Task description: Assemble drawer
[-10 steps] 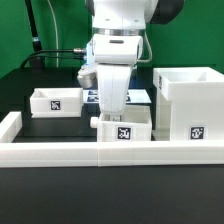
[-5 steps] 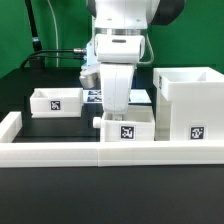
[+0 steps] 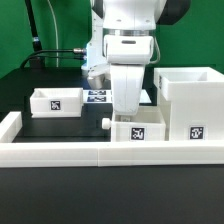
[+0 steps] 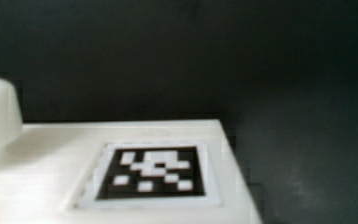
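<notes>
The small drawer box (image 3: 137, 129) has been shifted toward the exterior view's right with the gripper (image 3: 128, 112) and is now placed just beside the drawer housing (image 3: 188, 100). Whether the fingers are clamped cannot be told, as they are hidden. Alignment for insertion is judged near.

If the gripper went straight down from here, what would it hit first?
Probably the small white box directly beneath the gripper. The fingertips touch it.
</notes>
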